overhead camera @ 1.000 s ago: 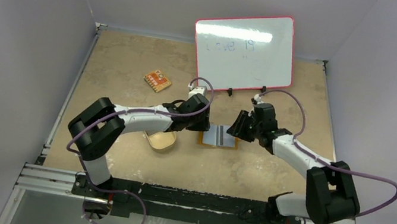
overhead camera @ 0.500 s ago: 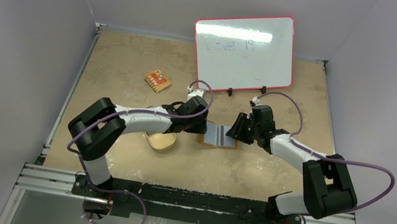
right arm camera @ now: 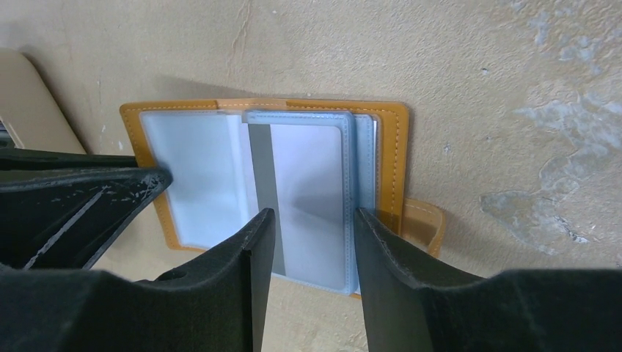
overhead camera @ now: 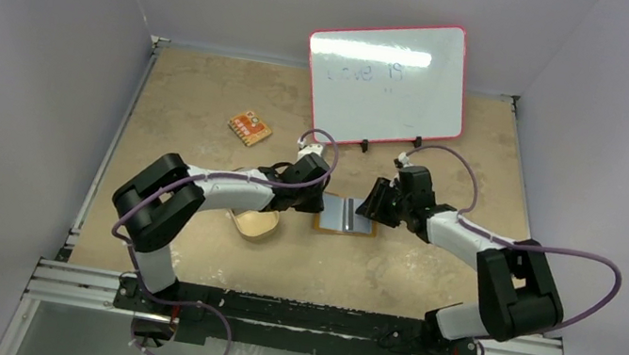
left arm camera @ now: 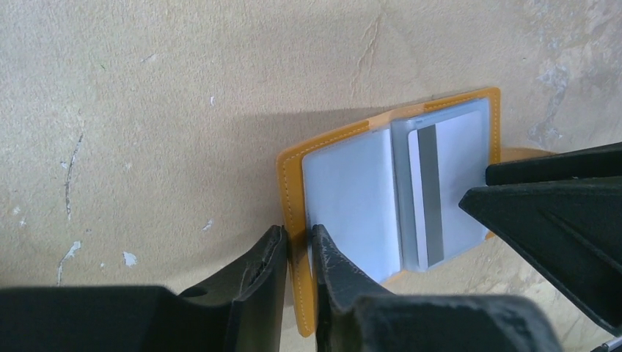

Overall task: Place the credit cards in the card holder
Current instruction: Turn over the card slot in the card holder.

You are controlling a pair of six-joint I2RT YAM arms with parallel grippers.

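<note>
left claw (left arm camera: 297, 235) pinches card holder (left arm camera: 345, 191) orange edge

Robot lab cell: blank grey walls (overhead camera: 26, 46), whiteboard (overhead camera: 387, 82), scuffed worktable (overhead camera: 200, 93).

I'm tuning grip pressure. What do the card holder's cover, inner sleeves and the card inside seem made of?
The card holder looks covered in matte orange leather or an imitation, judging by the pale edge stitching. Its sleeves look like soft translucent blue-grey plastic with seamed edges. The credit card is likely stiff plastic, pale with a grey stripe.
</note>
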